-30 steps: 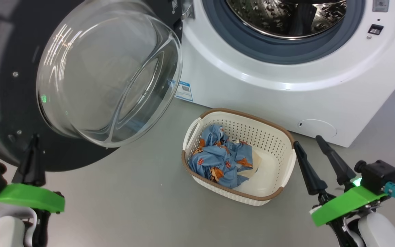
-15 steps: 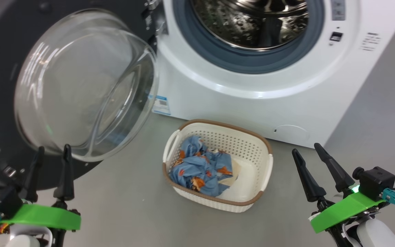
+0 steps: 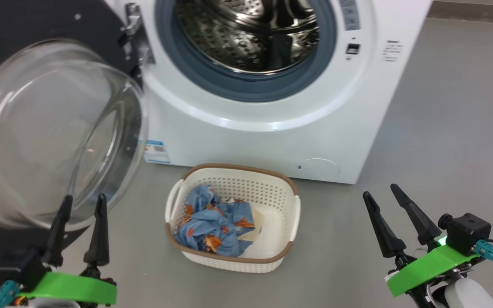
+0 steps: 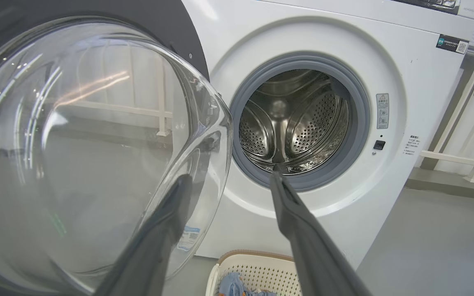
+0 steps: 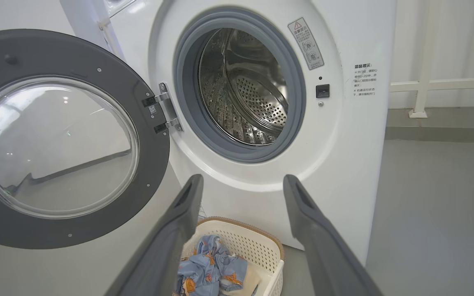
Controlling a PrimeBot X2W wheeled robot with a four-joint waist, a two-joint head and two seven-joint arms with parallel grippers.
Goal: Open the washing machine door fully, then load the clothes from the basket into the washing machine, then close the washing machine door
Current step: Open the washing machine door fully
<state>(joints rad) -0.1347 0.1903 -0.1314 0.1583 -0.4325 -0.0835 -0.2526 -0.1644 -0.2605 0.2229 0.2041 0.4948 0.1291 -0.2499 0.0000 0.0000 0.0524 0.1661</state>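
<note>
The white washing machine (image 3: 272, 137) (image 4: 405, 82) (image 5: 344, 135) stands with its drum (image 3: 250, 38) bare. Its door (image 3: 54, 124) (image 4: 76, 148) (image 5: 56, 139) is swung wide to the left, glass bowl bulging toward me. On the floor before the machine sits the cream basket (image 3: 287, 222) (image 5: 257, 242) (image 4: 261, 267), and the blue printed clothes (image 3: 214, 226) (image 5: 212, 267) lie bunched in its left half. My left gripper (image 3: 82, 203) (image 4: 228, 181) is open at the lower left, just in front of the door's glass. My right gripper (image 3: 381, 190) (image 5: 241, 181) is open at the lower right, right of the basket, holding nothing.
Grey floor (image 3: 452, 128) spreads to the right of the machine. A white rail (image 5: 442, 84) runs along the wall behind it. A blue label (image 3: 157, 151) marks the machine's lower left front.
The head view has swung right and up, so machine, door and basket sit further left in it. The left gripper now shows both fingers spread near the glass. The right gripper moved a short way.
</note>
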